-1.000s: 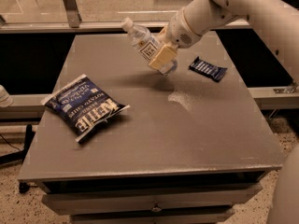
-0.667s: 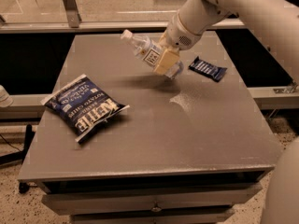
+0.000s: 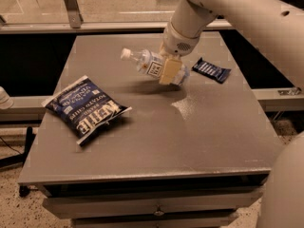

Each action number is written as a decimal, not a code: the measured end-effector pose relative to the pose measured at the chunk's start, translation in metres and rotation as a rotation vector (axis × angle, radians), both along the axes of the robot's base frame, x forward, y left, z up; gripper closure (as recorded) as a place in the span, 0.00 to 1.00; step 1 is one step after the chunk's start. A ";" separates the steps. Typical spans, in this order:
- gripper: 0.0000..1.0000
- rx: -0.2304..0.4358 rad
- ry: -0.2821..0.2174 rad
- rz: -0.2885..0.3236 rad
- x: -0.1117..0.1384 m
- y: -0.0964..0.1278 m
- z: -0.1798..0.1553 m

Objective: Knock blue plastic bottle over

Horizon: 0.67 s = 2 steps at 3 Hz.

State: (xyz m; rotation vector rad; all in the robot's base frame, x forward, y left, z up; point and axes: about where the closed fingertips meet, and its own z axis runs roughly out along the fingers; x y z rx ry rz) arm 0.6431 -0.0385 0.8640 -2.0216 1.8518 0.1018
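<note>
The blue plastic bottle is clear with a white cap and a white label. It leans far over near the table's back middle, almost lying down, with its cap pointing left. My gripper comes down from the white arm at the upper right and touches the bottle's base end, covering part of it.
A dark blue chips bag lies flat at the left of the grey table. A small dark blue snack bar wrapper lies at the back right, just right of the gripper. A metal rail runs behind the table.
The bottle has tipped further over to the left and sunk lower towards the table top. My gripper has moved down with it.
</note>
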 end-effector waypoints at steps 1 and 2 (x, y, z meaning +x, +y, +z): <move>0.59 -0.029 0.018 0.060 -0.010 0.005 -0.004; 0.35 -0.034 0.035 0.112 -0.020 0.012 -0.008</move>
